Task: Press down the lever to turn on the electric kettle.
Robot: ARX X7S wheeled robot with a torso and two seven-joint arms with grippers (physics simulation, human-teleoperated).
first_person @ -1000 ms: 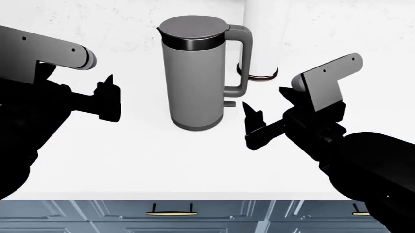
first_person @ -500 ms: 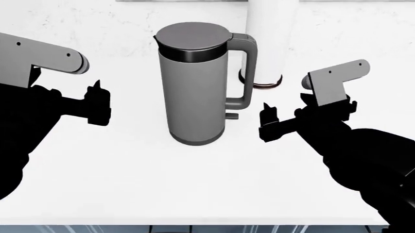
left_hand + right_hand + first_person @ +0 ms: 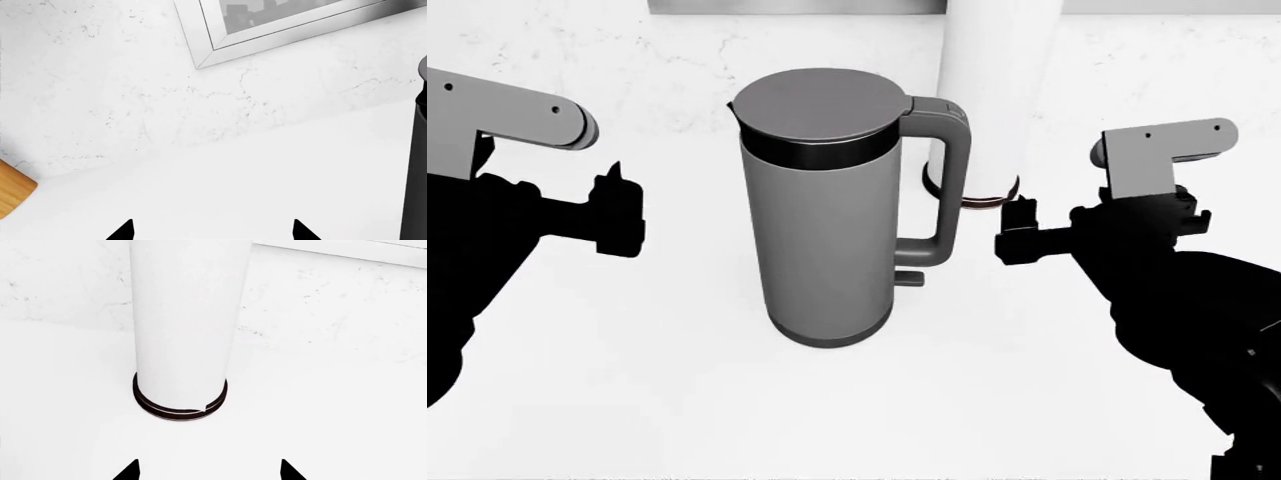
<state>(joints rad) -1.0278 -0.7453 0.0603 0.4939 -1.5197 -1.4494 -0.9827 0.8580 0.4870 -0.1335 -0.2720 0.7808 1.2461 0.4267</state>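
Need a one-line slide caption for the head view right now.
Both grippers flank the electric kettle, its lever untouched below the handle.

The tall white cylinder with a dark brown ring (image 3: 180,320) runs off the right wrist view's edge, top unseen. In the left wrist view only a dark sliver of the matte grey electric kettle (image 3: 417,150) shows, and a cut-off light wooden board corner (image 3: 12,192).

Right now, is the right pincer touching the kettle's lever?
Apart. The head view shows the right pincer off to the side of the electric kettle, with bare white counter between it and the lever.
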